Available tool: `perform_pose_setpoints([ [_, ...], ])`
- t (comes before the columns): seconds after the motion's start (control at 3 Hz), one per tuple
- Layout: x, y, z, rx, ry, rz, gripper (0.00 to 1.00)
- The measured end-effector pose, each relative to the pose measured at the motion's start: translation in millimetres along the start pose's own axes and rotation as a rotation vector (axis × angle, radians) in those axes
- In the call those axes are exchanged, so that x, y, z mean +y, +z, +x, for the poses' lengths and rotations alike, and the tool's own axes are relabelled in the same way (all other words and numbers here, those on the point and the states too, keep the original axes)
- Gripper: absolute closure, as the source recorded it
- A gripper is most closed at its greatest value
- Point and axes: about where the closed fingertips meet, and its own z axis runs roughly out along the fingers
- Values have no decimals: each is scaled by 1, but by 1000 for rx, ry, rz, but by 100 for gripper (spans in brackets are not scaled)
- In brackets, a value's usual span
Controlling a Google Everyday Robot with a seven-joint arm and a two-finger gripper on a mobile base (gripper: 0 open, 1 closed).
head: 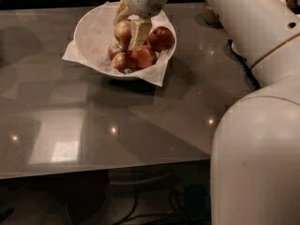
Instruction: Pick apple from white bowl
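Tabletop [140, 125]: tool [126, 34] grips apple [122, 30] in bowl [89, 21].

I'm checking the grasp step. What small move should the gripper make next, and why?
Probably a slow, straight lift: the gripper, down in the white bowl, appears closed on the apple, which rests against the other apples.

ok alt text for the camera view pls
The gripper, reaching into the white bowl at the far side of a grey table, is closed around the pale yellow-gold apple. Redder apples sit next to it on crinkled white paper lining the bowl.
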Motion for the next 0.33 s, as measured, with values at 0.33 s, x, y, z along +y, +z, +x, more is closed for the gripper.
perform_pose_setpoints([
  [0.33,-6,-38,-15,-85,-30,71,100],
])
